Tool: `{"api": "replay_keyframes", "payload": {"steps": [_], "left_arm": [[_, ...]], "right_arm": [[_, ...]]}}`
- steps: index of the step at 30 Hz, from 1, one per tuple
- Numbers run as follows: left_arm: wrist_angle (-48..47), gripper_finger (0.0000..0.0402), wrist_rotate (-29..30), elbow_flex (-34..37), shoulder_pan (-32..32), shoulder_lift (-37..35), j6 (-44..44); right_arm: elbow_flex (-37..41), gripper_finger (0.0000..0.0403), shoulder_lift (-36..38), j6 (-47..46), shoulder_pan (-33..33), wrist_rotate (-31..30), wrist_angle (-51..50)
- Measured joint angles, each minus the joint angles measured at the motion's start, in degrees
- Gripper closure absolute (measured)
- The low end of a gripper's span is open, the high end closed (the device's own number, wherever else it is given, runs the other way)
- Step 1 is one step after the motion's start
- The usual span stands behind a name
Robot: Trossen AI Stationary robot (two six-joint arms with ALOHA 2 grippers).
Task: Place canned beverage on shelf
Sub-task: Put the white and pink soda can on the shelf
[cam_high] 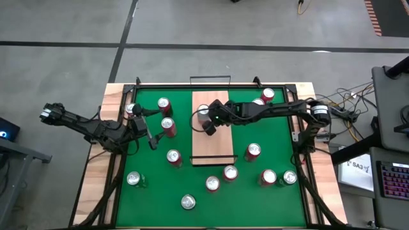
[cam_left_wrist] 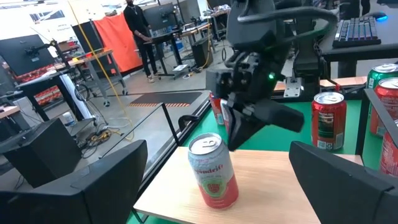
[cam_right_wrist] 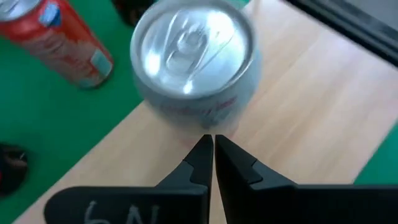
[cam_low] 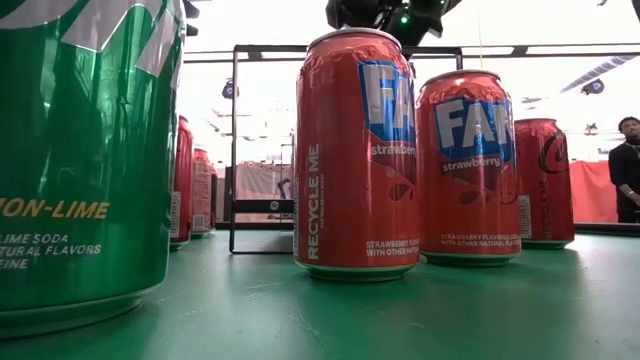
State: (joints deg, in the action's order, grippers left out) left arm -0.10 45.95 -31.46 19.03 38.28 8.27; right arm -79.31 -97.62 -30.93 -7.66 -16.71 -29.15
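My left pincer hangs over the green mat on the counter, fingers spread wide, holding nothing, with red cans around it. To its right, the white can stands upright on the shelf, near its far end. My right pincer sits just beside that can, fingers pressed together and empty.
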Motion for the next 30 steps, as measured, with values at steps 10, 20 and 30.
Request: {"api": "replay_keyframes", "payload": {"steps": [10,20,30], "left_arm": [[0.04,0.0025,0.0,0.0,0.0,0.0,0.0],[0.02,0.0025,0.02,0.0,0.0,0.0,0.0],[0.02,0.0025,0.02,0.0,0.0,0.0,0.0]], "right_arm": [[-0.13,0.0394,-0.62,2.54,-0.15,2.07,2.91],[-0.15,0.0394,-1.62,5.45,-0.5,5.1,7.32],[-0.15,0.0394,-1.62,10.17,-1.02,3.46,13.7]]}}
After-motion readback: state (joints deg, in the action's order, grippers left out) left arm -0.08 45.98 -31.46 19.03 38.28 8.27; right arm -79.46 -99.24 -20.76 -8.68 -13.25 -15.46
